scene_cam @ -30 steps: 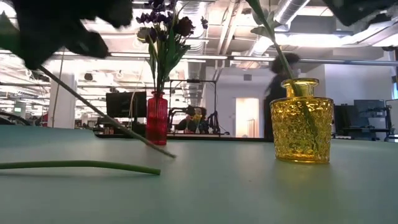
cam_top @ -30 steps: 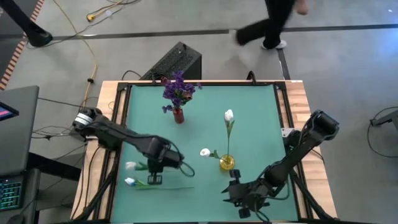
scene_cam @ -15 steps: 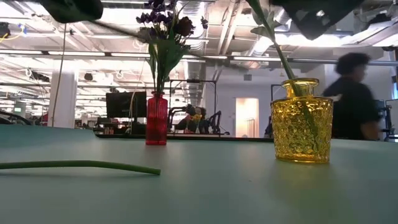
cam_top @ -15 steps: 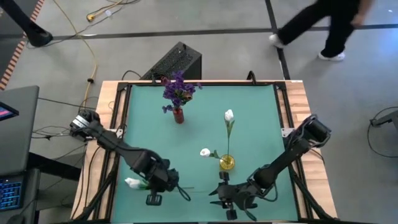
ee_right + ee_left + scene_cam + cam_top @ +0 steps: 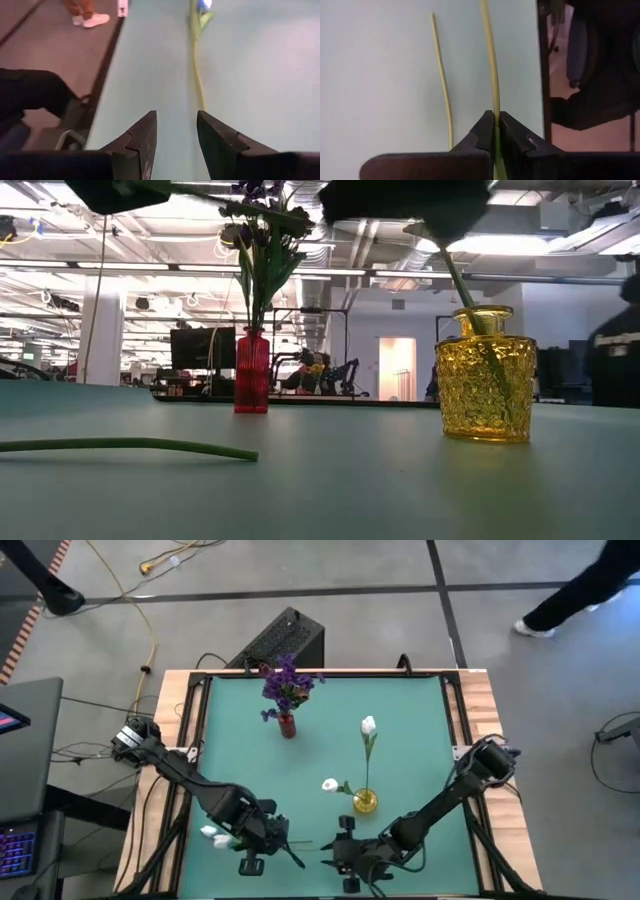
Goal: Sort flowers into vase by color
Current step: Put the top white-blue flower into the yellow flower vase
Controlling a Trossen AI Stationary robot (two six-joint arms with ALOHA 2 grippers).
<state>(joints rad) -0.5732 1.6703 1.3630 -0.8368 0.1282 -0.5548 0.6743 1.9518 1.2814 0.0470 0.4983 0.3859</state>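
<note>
While the left gripper [image 5: 494, 131], closed on 1 white flower's stem [image 5: 491, 60], lifts it near the yellow vase [image 5: 365, 802], the right gripper [image 5: 174, 131] moves in toward it, part open, so handover or insertion there seems next.

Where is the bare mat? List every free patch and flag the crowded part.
Free: the mat's far right corner, beyond the yellow vase; the strip between it and the red vase; the far left corner. Crowded: the near edge, where left gripper, right gripper and white flowers meet.
</note>
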